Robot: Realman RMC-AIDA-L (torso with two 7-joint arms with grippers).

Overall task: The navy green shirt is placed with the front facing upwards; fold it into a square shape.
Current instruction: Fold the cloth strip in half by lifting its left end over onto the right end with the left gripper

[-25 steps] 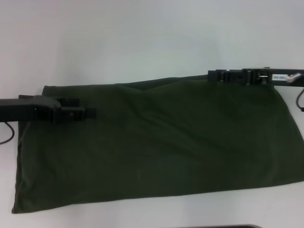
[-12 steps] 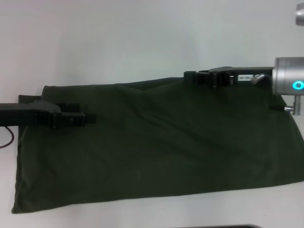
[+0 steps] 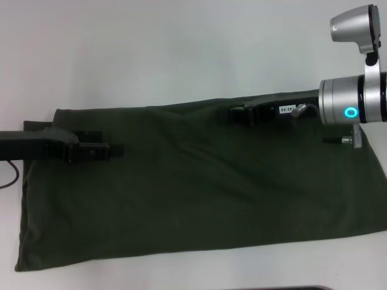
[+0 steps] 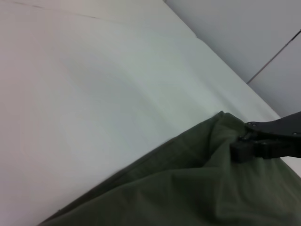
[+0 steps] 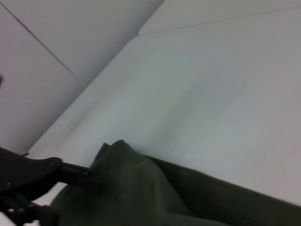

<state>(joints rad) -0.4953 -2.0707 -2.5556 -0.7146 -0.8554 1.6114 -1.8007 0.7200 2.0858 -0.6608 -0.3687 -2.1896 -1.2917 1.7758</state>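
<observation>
The navy green shirt [image 3: 199, 181] lies on the white table as a long, plain green rectangle; no lettering or collar shows. My left gripper [image 3: 116, 149] reaches in from the left and sits over the shirt's left part, below its far edge. From the right, my right gripper [image 3: 234, 113] pinches the shirt near the middle of the far edge. In the left wrist view the right gripper [image 4: 242, 149] sits against a raised ridge of the shirt [image 4: 188, 188]. In the right wrist view the left gripper [image 5: 77, 173] meets a similar peak of the shirt [image 5: 141, 193].
The white table [image 3: 181, 48] stretches bare beyond the shirt's far edge. The right arm's silver wrist with a lit blue ring [image 3: 351, 103] hangs over the shirt's right end. A thin dark cable [image 3: 9, 178] loops beside the left arm.
The right arm has slid left and slightly nearer along the shirt's far edge, bringing its silver wrist into view. The left gripper has barely moved.
</observation>
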